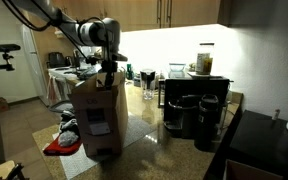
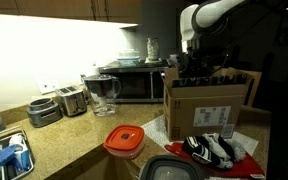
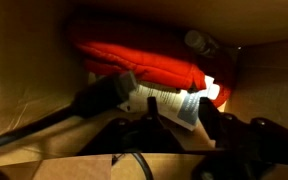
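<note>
Spotted a white sheet (image 3: 176, 103) with dark print, glowing pale at its right end, deep inside the open cardboard box (image 1: 97, 112) on the kitchen counter, just beside a red cloth bundle (image 3: 134, 55) and right of a black cable (image 3: 89, 98). Lay with its long axis left to right, pointing right. Found the gripper (image 3: 181, 120) close over it, fingers on either side, yet it was loose, not clamped.

your arm (image 1: 56, 18) was stretched out up high and bent at the wrist, so the gripper (image 1: 108, 66) pointed straight down in both exterior views. in the wrist view your fingers (image 3: 149, 112) stood partly apart, not clamped shut.
</note>
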Available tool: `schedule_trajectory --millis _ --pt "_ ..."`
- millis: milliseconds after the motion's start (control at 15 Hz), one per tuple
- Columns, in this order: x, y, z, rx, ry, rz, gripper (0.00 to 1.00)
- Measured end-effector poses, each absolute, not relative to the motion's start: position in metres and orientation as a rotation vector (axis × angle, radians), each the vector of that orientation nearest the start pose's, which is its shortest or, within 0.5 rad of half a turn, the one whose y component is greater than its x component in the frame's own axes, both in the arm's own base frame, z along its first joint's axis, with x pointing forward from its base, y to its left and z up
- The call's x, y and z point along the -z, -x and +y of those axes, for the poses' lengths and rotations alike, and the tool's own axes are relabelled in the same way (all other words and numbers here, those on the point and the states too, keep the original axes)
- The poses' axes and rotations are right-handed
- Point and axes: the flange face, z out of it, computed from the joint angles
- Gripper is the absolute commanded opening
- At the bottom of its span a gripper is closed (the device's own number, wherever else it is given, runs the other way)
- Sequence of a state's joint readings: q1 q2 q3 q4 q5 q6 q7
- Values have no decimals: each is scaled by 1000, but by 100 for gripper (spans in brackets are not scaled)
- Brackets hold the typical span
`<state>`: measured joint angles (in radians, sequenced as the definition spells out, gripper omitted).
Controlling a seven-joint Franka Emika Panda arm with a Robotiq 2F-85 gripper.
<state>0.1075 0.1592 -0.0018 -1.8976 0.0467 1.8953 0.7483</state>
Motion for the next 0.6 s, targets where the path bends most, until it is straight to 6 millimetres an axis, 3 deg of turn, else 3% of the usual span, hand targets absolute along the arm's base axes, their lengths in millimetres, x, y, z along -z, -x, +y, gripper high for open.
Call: schedule_trajectory --millis 267,600 --pt "-379 -581 60 -282 2920 1252 99" --pt "-339 -587 46 -372 2849 1433 100"
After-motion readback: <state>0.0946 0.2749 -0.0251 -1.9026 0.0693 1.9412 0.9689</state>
